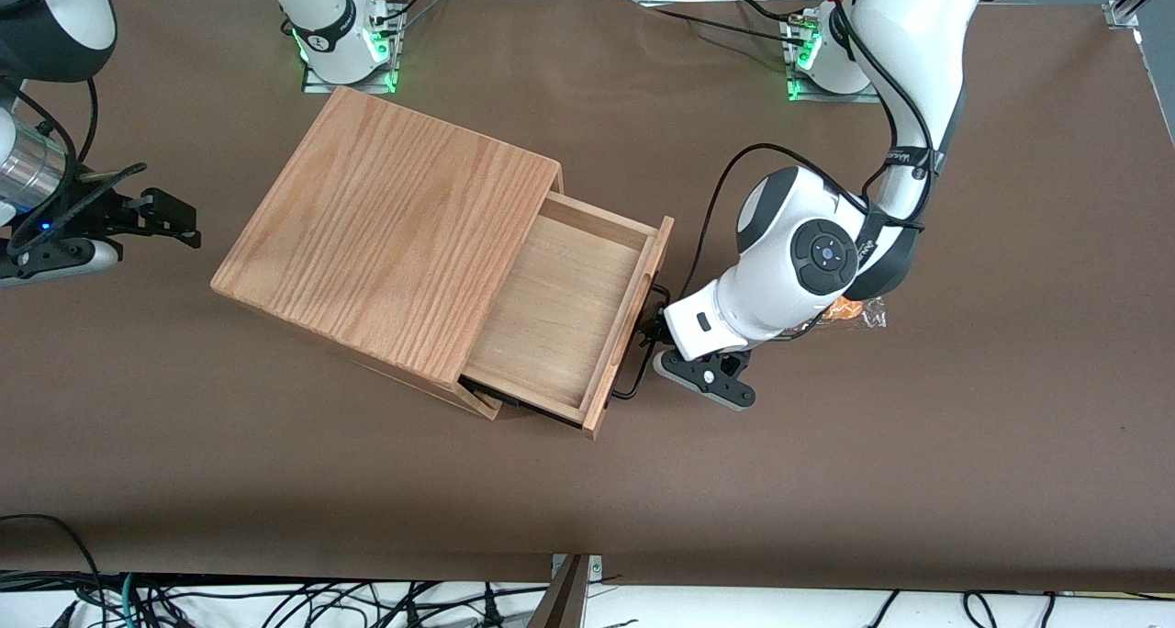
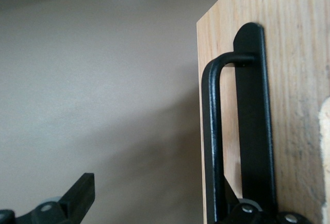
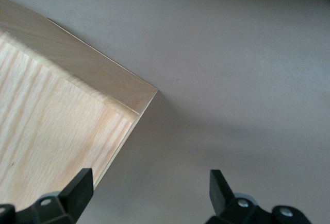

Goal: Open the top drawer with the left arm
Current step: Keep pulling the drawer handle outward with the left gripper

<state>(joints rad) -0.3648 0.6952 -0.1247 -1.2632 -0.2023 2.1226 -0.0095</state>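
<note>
The top drawer (image 1: 560, 307) stands pulled well out of the oak cabinet (image 1: 386, 233), and its light-wood tray holds nothing. Its front panel (image 2: 289, 80) carries a thin black bar handle (image 1: 633, 371) (image 2: 212, 131). The left arm's gripper (image 1: 654, 330) (image 2: 165, 201) is at that handle, in front of the drawer. Its jaws stand open and wide apart. One finger (image 2: 252, 209) is tucked between the bar and the panel. The other finger (image 2: 80, 195) hangs free over the brown table, apart from the drawer.
An orange wrapper (image 1: 856, 311) lies on the table under the working arm's wrist. The brown table (image 1: 826, 481) stretches toward the front camera and toward the working arm's end. Cables hang past the table's near edge.
</note>
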